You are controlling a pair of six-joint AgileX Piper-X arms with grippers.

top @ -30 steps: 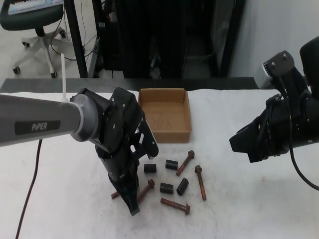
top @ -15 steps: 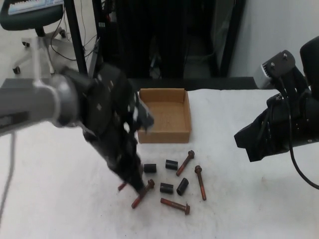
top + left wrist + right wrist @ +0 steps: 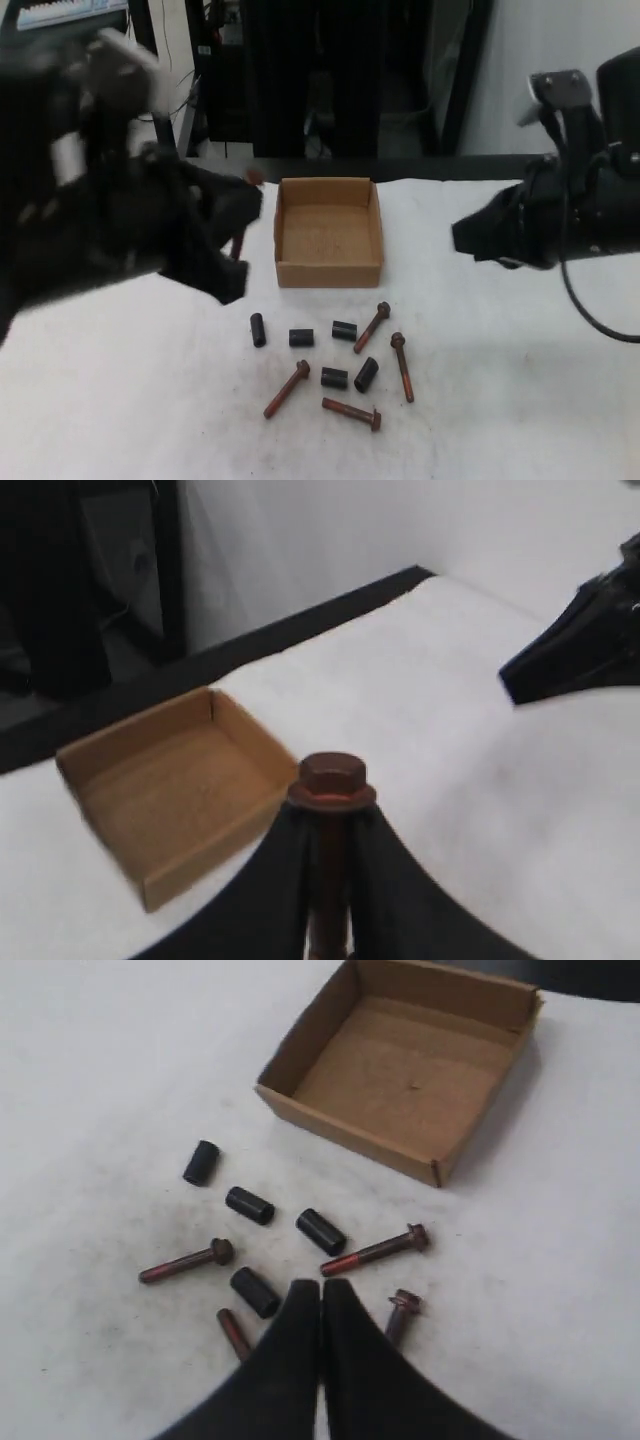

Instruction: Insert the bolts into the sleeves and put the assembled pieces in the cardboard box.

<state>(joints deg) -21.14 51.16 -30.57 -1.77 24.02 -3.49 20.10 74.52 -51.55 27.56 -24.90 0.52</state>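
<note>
**One Bolt in the Claw, Getting Ready for a Sleeve**

The left claw is squeezing one rusty red-brown metal bolt by its long stem. It is holding it up in the air beside the brown cardboard box. The bolt's head is poking out past the fingertips, and the rest of the stem is hiding between them. The right claw is pinched tight with nothing in it. It is hanging off to the right of the loose parts.

To do this step well, I think the left claw should be holding the bolt straight and steady. The right claw should be opening and taking one of the short black tube sleeves by its sides, leaving the hole free. The hole and the stem should be lining up before any pushing. The far end of the stem may be too hidden for a sleeve to slip on, so a new grip could be needed.

The bolt is looking hard and rough, with a six-sided head sitting on a round collar. The sleeves are looking smooth and round, so a small bump is likely sending them rolling. Five sleeves and four other bolts are lying near the box on the white cloth bench. The cloth is looking soft and is showing dark smudges. The box is showing low, thin walls, an open top and nothing inside.
</note>
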